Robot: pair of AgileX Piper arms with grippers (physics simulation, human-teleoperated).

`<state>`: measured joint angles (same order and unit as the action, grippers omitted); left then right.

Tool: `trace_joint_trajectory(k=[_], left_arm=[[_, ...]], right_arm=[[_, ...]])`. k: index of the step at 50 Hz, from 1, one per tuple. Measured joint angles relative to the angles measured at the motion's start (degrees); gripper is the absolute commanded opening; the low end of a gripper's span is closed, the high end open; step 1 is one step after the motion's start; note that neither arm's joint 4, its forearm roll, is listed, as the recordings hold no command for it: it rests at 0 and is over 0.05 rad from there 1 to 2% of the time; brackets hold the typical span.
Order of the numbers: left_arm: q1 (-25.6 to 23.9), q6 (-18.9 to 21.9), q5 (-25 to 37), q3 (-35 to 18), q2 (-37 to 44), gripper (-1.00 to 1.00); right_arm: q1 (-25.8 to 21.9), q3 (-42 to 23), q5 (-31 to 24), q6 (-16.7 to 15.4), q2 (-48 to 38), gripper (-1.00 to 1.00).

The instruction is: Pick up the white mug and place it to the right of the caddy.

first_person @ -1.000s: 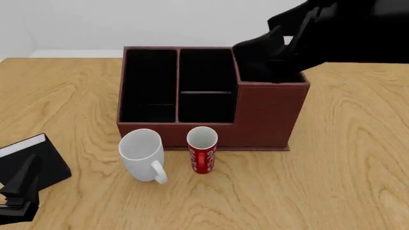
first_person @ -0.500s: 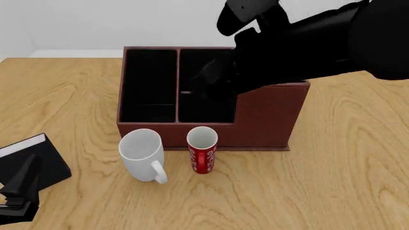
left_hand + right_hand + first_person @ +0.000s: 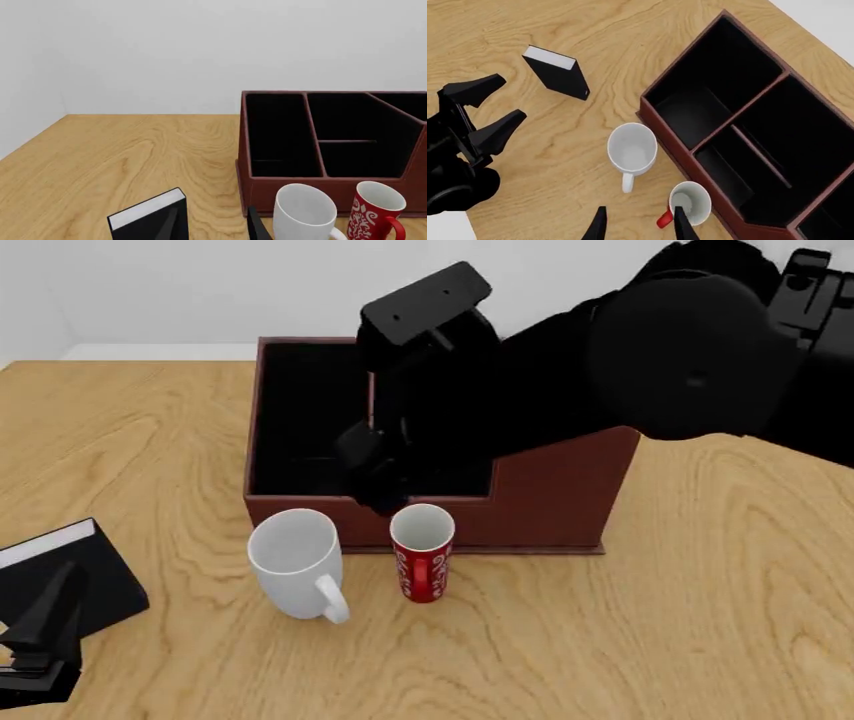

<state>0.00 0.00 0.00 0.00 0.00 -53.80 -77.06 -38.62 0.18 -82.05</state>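
The white mug (image 3: pixel 296 561) stands upright on the wooden counter (image 3: pixel 694 620), just in front of the caddy's front wall near its left end, with the loop handle turned toward the camera side and slightly right. The red mug (image 3: pixel 423 550) stands upright just beside it on the right, apart from it and close to the same wall. The caddy (image 3: pixel 554 490) sits at the centre of the counter; its taller section is at the right end. The right arm reaches across the caddy from the right, and the right hand (image 3: pixel 378 480) hangs above the caddy's front edge, over and behind the two mugs; in the right wrist view its fingers (image 3: pixel 595 227) stand apart with nothing between them, the red mug appearing near one fingertip. The left hand (image 3: pixel 34 635) rests low at the near left of the counter, fingers apart and empty, just beside a black book-like box (image 3: pixel 74 570) with a white edge.
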Motion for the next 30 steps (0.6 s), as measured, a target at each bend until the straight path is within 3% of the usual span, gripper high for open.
trace_joint_trajectory(k=[30], left_arm=[[0.0,0.0,0.0,0.0,0.0,1.0]], right_arm=[[-2.42,-3.12,-0.94,4.8,-8.15,1.0]])
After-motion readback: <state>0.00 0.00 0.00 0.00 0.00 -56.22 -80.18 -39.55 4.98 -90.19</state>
